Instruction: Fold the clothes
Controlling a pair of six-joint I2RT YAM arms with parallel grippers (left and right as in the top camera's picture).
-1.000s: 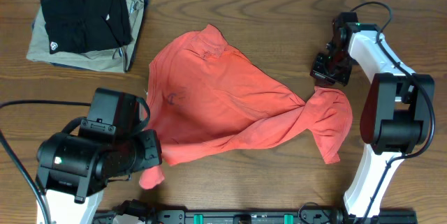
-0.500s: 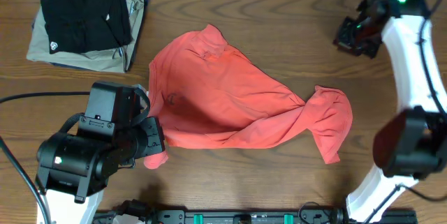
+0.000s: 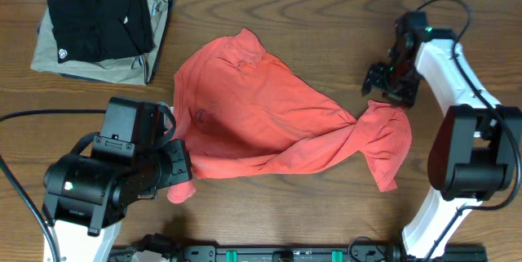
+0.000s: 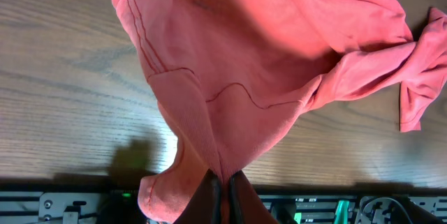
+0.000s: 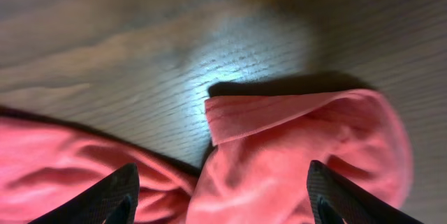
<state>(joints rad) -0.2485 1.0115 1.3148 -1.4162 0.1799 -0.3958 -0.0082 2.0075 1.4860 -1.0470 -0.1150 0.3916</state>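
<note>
The clothes, a red-orange T-shirt (image 3: pixel 261 123), lie crumpled across the middle of the wooden table, with one twisted end trailing to the right (image 3: pixel 387 144). My left gripper (image 4: pixel 223 195) is shut on a pinch of the shirt's near-left edge, and the cloth (image 4: pixel 230 63) hangs stretched from it. In the overhead view that gripper (image 3: pixel 175 182) is mostly hidden under the left arm. My right gripper (image 5: pixel 223 203) stands open just above the shirt's right end (image 5: pixel 300 154), its fingertips (image 5: pixel 115 196) wide apart on either side of the fabric. In the overhead view it (image 3: pixel 385 82) sits at the shirt's upper right edge.
A folded black garment (image 3: pixel 98 21) lies on a folded khaki garment (image 3: pixel 159 9) at the back left corner. The left arm's bulky body (image 3: pixel 106 180) covers the near left of the table. A metal rail (image 3: pixel 285 254) runs along the front edge.
The right arm swung up and away toward the back right, then came back down to the shirt's right end with its jaws now open. The left gripper drew its pinch of cloth slightly inward.
</note>
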